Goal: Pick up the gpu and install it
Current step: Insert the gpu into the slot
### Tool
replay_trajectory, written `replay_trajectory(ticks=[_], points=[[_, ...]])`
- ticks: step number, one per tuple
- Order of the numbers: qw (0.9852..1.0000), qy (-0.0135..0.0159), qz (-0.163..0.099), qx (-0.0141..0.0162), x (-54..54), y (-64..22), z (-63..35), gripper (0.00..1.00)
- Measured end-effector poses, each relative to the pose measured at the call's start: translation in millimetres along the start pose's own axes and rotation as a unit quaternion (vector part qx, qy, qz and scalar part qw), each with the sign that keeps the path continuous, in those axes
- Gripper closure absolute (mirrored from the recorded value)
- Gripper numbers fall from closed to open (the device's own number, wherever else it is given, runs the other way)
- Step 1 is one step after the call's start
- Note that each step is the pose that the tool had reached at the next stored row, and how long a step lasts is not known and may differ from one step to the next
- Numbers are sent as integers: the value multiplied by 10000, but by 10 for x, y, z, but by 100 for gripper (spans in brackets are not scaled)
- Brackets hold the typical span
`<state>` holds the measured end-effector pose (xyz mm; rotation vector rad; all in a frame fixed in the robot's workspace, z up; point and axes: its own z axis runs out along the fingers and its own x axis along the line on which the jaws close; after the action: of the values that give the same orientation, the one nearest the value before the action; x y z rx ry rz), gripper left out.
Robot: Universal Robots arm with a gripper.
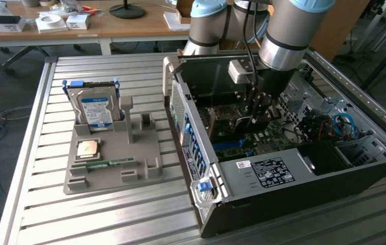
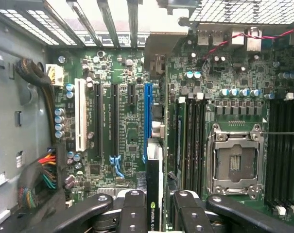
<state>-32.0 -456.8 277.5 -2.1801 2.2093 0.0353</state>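
The gpu (image 2: 153, 184) was a thin dark card seen edge-on, with a green NVIDIA badge on its black edge. It was pinched upright in the hand (image 2: 155, 206), hanging over the motherboard (image 2: 112, 160) and lined up with the long blue slot (image 2: 147, 116). Couldn't tell if it was touching it.

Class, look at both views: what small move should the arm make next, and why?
Probably ease the gpu straight toward the blue slot: the gripper clamps it edge-on, roughly in line with that slot, above the motherboard, not yet seated.
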Motion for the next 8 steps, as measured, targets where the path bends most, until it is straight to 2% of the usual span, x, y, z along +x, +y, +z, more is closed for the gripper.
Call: replay_trajectory(ticks=[5,8], points=[[10000,6,1,0,41,13,-2,74],[10000,5,-1,6,50,65,-2,74]])
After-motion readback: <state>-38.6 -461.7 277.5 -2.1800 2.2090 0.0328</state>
